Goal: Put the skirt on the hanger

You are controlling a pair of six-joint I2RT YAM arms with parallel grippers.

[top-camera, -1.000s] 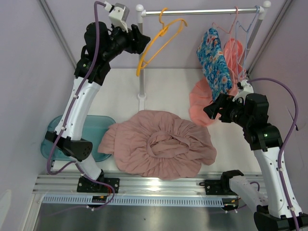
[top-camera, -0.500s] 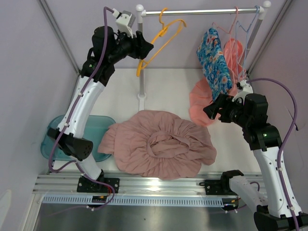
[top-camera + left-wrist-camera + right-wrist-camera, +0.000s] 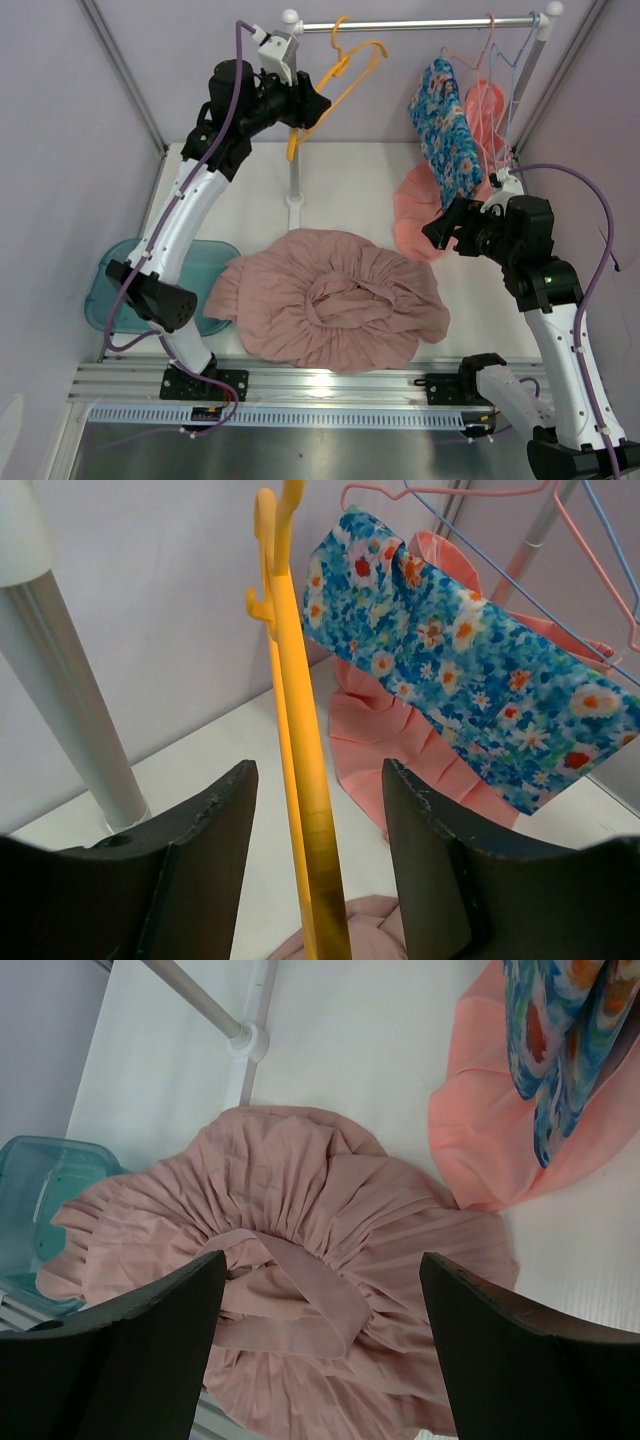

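Though up at the rail (image 3: 420, 24), not yet clamped on the orange hanger (image 3: 287, 660).
At the table's (image 3: 350, 180) near left corner, a teal bin (image 3: 110, 275). Up by the far edge, left gripper (image 3: 318, 780) with fingers apart, one each side of the hanger's bar, gaps on both sides. Mid-table toward the near edge, pink skirt (image 3: 330, 298) in a crumpled heap, left edge touching the bin. Off its far right side, right gripper (image 3: 322, 1260) with fingers spread wide, holding nothing. Toward the right edge, floral garment (image 3: 447, 130) and coral garment (image 3: 420, 215) hanging from the rail.
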